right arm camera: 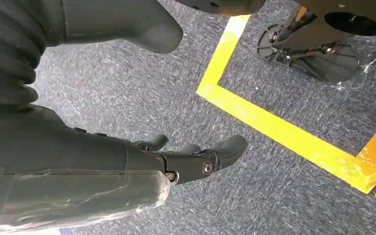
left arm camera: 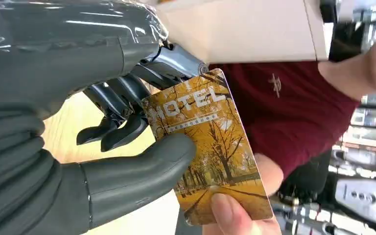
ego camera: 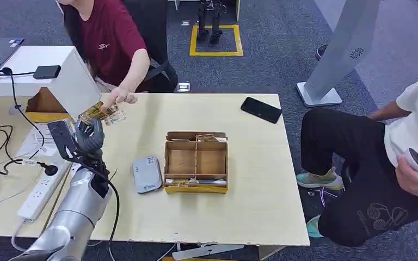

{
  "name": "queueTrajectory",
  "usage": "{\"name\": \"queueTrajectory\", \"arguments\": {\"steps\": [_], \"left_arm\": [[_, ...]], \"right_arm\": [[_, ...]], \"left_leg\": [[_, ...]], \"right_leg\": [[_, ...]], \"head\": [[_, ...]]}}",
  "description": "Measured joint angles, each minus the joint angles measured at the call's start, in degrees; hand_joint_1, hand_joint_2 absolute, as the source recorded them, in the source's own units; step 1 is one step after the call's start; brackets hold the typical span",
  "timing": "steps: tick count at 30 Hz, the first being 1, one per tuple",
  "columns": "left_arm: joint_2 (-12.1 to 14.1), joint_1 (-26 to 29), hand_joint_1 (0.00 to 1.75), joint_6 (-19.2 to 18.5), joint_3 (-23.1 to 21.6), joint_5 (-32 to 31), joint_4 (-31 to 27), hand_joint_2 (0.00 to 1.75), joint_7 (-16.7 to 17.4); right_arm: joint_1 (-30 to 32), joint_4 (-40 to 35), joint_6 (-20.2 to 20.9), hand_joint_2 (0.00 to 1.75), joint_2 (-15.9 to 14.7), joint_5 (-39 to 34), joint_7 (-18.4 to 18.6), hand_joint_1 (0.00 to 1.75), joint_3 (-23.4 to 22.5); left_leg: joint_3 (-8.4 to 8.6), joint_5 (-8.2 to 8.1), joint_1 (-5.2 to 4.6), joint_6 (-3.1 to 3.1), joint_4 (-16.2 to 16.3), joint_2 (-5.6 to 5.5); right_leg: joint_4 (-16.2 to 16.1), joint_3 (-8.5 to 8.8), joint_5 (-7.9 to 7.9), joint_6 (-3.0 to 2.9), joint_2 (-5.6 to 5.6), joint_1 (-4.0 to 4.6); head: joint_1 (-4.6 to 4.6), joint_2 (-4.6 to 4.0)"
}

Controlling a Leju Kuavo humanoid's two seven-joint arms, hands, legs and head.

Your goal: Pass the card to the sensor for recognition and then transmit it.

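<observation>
A: Card (left arm camera: 209,147) first — a thin, glossy rectangle printed with golden autumn trees and the word HOTEL in pale letters. Who has it?

B: Two holders. The robot's left hand (left arm camera: 103,147) pinches it between a thick, smooth grey thumb and darker fingers behind the card. A person's hand (ego camera: 118,99) grips the opposite end, thumb (left arm camera: 223,208) flat on the printed face.

A: Where is that in the room?

B: In the head view the card (ego camera: 101,113) is held in the air above the far left part of a pale wood-grain table (ego camera: 250,212), raised on the silver left arm (ego camera: 76,212). The person wears a dark red shirt (ego camera: 110,38) and sits behind the table's far left corner.

A: What lies on the table?

B: One shallow cardboard tray (ego camera: 196,161), square, split into six compartments, with a few cards tucked along its near and far edges. Just left of it, one flat grey card reader (ego camera: 146,173) with rounded corners. Near the far right edge, one black phone (ego camera: 260,110), lying flat.

A: And the other hand?

B: The right hand (right arm camera: 176,156) hangs over speckled grey carpet (right arm camera: 127,98) crossed by one angled strip of yellow tape (right arm camera: 274,127). Its dark fingers are loosely curved and apart, gripping nothing.

A: Anyone else?

B: A second person in black trousers (ego camera: 354,179) sits at the right — a white sleeve visible.
</observation>
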Motion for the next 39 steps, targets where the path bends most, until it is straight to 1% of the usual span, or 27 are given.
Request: {"name": "queueTrajectory", "arguments": {"steps": [3,5,7,12,19,24,30,33,34,36,39], "left_arm": [[0.0,1.6,1.75,-2.5,0.0,-0.4,-1.5,1.75,0.7],[0.0,3.1,1.75,-5.1,-0.2,0.0,-3.8,1.75,2.3],[0.0,4.6,1.75,-6.2,-0.3,0.3,-5.5,1.75,2.8],[0.0,6.5,1.75,-6.6,-0.5,0.4,-8.0,1.75,2.9],[0.0,7.1,1.75,-6.8,-0.5,0.4,-9.4,1.75,3.1],[0.0,8.4,1.75,-8.0,-0.7,0.4,-11.1,1.75,3.1],[0.2,9.7,1.75,-8.5,-1.5,0.6,-13.2,1.75,3.2],[0.3,9.8,1.75,-8.5,-1.6,0.8,-13.6,1.75,3.3],[0.3,9.8,1.75,-7.6,-1.6,0.6,-13.6,1.75,3.3],[0.3,9.7,1.75,-4.0,-1.6,-0.4,-13.6,1.75,3.0],[0.3,9.5,1.75,-0.9,-1.6,-1.8,-13.3,1.75,1.6]], "right_arm": [[0.1,0.0,0.0,1.75,0.0,0.0,-0.1,0.0,-0.4],[0.2,0.0,-0.1,1.75,0.0,0.0,-0.4,0.0,-0.7],[0.3,0.0,0.0,1.75,0.0,-0.1,-0.5,0.0,-1.1],[0.3,0.0,0.0,1.75,0.0,-0.1,-0.6,0.0,-1.7],[0.3,0.0,0.0,1.75,0.0,-0.2,-0.6,0.0,-1.8],[0.4,0.0,0.0,1.75,0.0,-0.1,-0.7,0.0,-1.9],[0.4,0.0,-0.1,1.75,0.0,0.1,-0.8,0.0,-2.3],[0.4,0.0,-0.1,1.75,0.0,0.2,-0.8,0.0,-2.4],[0.4,0.0,-0.2,1.75,0.0,0.3,-0.7,0.0,-2.4],[0.4,0.0,-0.2,1.75,0.0,0.6,-0.7,0.0,-2.6],[0.4,0.0,-0.2,1.75,0.0,0.9,-0.7,0.0,-2.8]], "left_leg": [[0.0,0.0,0.0,0.0,0.0,0.05],[0.0,-0.01,0.0,0.0,0.0,0.09],[-0.01,-0.02,0.0,0.0,0.0,0.11],[-0.05,-0.04,0.0,0.03,0.0,0.11],[-0.05,-0.03,0.0,0.03,0.0,0.11],[-0.05,-0.03,0.0,0.03,0.0,0.11],[-0.07,-0.04,0.0,0.03,0.0,0.11],[-0.07,-0.04,0.0,0.03,0.0,0.11],[-0.07,-0.04,0.0,0.03,0.0,0.11],[-0.06,-0.03,0.0,0.03,0.0,0.11],[-0.06,-0.03,0.0,0.03,0.0,0.11]], "right_leg": [[0.0,-0.01,0.0,0.0,0.06,0.0],[0.0,-0.01,0.0,0.0,0.09,0.0],[0.0,-0.05,0.0,0.0,0.12,0.0],[0.0,-0.09,-0.01,0.0,0.11,0.0],[0.0,-0.08,0.01,0.01,0.1,0.0],[0.0,-0.09,0.01,0.01,0.12,0.0],[0.0,-0.09,0.0,0.02,0.11,0.0],[0.0,-0.09,0.01,0.02,0.1,0.0],[0.0,-0.09,0.01,0.02,0.1,0.0],[0.0,-0.09,0.01,0.02,0.11,0.0],[0.0,-0.09,0.02,0.02,0.11,0.0]], "head": [[0.0,0.0],[0.0,0.0],[0.0,0.0],[0.0,0.0],[0.0,0.0],[0.0,0.0],[-0.02,0.0],[-0.02,0.0],[-0.02,0.0],[0.0,0.0],[0.0,0.0]]}}
